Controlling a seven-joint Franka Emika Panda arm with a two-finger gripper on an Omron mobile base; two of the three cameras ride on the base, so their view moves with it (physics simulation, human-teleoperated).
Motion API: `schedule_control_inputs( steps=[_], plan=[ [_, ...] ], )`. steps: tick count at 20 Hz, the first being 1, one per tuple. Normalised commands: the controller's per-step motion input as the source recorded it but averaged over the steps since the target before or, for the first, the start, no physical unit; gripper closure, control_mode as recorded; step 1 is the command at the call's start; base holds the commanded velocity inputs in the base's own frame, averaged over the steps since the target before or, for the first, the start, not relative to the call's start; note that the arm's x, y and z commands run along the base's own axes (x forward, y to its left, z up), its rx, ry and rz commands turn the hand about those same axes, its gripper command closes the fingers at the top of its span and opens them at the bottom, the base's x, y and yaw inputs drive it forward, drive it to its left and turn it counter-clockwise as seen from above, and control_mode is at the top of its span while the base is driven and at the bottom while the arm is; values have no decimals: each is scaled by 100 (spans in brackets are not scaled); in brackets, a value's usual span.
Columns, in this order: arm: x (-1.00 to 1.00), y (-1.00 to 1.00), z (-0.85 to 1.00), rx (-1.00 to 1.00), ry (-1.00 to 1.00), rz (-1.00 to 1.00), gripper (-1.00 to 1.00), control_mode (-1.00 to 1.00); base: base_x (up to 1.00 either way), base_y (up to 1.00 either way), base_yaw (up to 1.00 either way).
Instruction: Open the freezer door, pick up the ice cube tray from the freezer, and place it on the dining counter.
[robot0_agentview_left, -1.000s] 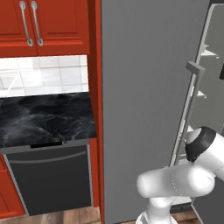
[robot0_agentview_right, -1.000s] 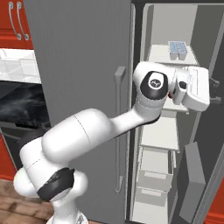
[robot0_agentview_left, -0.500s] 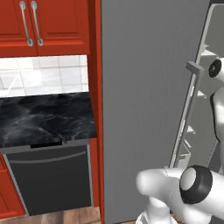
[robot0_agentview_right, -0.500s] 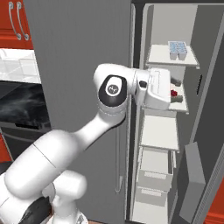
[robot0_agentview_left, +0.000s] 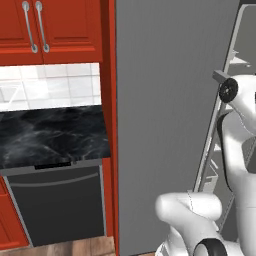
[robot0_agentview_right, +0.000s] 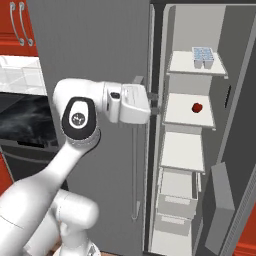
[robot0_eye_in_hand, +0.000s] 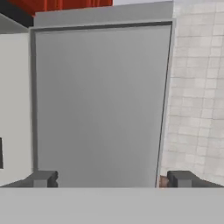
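Note:
The freezer (robot0_agentview_right: 186, 30) is open, with white shelves inside. On its top shelf lies the pale blue-white ice cube tray (robot0_agentview_right: 202, 52). The freezer door (robot0_agentview_right: 241, 125) stands swung out at the right, its inner face and a door bin toward me. My gripper (robot0_agentview_right: 156, 103) points right at the freezer's left edge, level with the second shelf and well below and left of the tray. In the hand view the gripper (robot0_eye_in_hand: 112, 179) is open, its fingertips (robot0_eye_in_hand: 43, 178) wide apart with nothing between them, facing a flat grey panel. The dining counter is out of view.
A matching grey door (robot0_agentview_right: 95, 45) with a long bar handle (robot0_agentview_right: 135, 165) stands shut left of the freezer. A small red item (robot0_agentview_right: 197, 107) sits on the second shelf, with drawers (robot0_agentview_right: 175, 192) below. A black marble worktop (robot0_agentview_left: 50, 140), dishwasher (robot0_agentview_left: 55, 205) and red cabinets (robot0_agentview_left: 60, 25) lie further left.
My arm has swung left. The hand drew back from deep in the freezer opening, near the open door, to the opening's left edge. Tray and doors have not moved.

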Motion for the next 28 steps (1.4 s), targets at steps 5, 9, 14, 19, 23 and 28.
schedule_control_inputs(
  steps=[5, 9, 14, 19, 23, 28],
  plan=[
    [-37, 92, 3, 0, 14, 22, -100, -100, 0, 0, 0],
    [-42, 79, 8, 1, 14, 28, -100, -100, 0, 0, 0],
    [-50, 68, 3, 6, 16, 33, -100, -100, 0, 0, 0],
    [-52, 61, 0, 9, 19, 34, -100, -100, 0, 0, 0],
    [-51, 62, 0, 14, 20, 30, -100, -100, 0, 0, 0],
    [-28, 53, 0, 19, 20, 23, -100, -100, 0, 0, 0]
  ],
)
